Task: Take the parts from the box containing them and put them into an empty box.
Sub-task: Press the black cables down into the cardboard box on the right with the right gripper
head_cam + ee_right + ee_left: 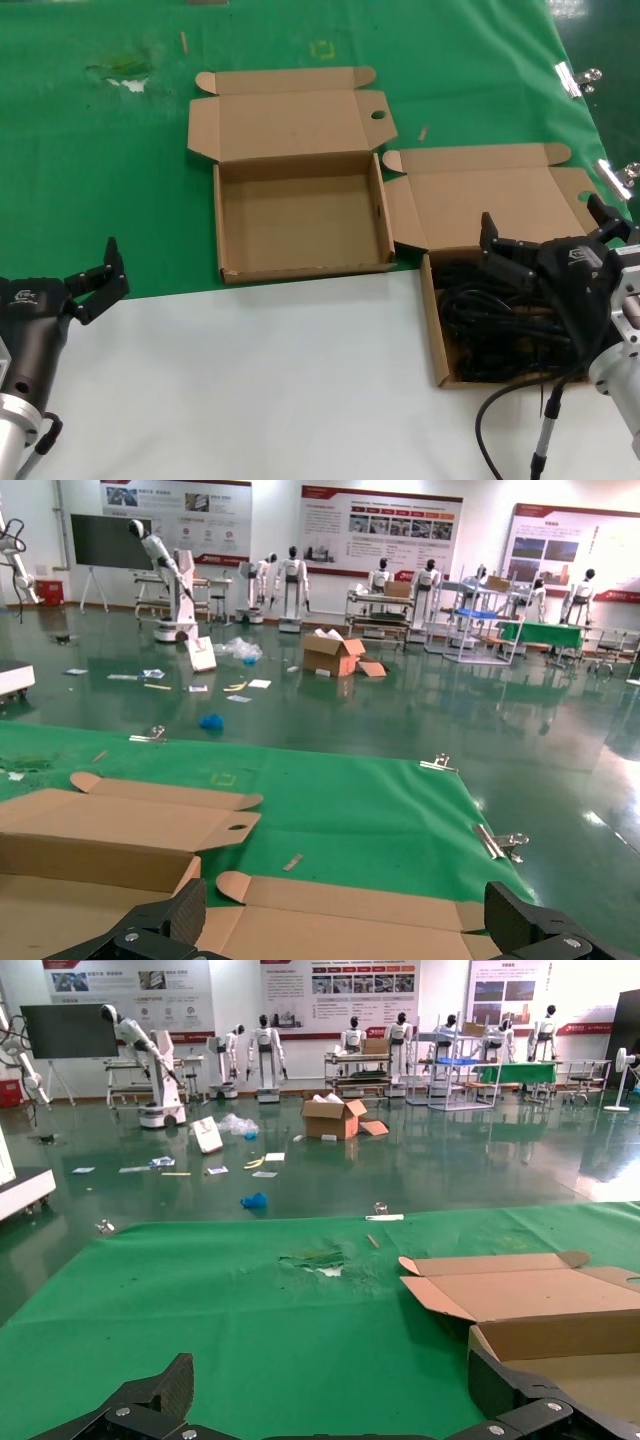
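The empty box [300, 225] lies open in the middle of the green cloth, lid folded back; it also shows in the left wrist view [560, 1335] and the right wrist view [100, 850]. The box containing the parts [432, 320] sits to its right at the cloth's front edge, holding several black coiled cables [490, 320]. My right gripper [548, 232] is open and empty, above the back of that box, over its lid [330, 935]. My left gripper [95, 280] is open and empty at the front left, left of the empty box, above the cloth [335, 1400].
Metal clips [570, 78] hold the cloth at the right table edge. The cloth has a torn patch [125, 75] at the back left. White tabletop [280, 380] lies in front of the boxes. My own thin black wire [490, 420] hangs by the right arm.
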`<state>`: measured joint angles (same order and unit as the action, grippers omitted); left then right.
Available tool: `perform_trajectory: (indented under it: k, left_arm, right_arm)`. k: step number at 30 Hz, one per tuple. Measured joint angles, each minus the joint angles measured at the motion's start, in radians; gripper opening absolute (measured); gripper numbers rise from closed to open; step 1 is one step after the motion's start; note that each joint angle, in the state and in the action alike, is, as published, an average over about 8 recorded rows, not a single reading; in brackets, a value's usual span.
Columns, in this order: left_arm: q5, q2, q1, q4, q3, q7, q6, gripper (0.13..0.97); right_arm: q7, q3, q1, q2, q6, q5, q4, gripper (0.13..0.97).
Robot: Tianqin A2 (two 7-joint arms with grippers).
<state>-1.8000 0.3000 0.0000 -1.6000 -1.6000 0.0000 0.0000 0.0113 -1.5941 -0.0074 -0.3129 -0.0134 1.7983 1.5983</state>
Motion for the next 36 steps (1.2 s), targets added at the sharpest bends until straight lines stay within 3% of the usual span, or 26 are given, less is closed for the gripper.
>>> perform_trajectory:
  k: [28,36]
  left_arm:
    - [0.0,0.0,0.0,0.0,0.0,0.0,0.0,0.95]
    - [0.0,0.0,0.0,0.0,0.0,0.0,0.0,0.87]
  right_arm:
    - [0.0,0.0,0.0,0.0,0.0,0.0,0.0,0.966]
    - [0.0,0.0,0.0,0.0,0.0,0.0,0.0,0.966]
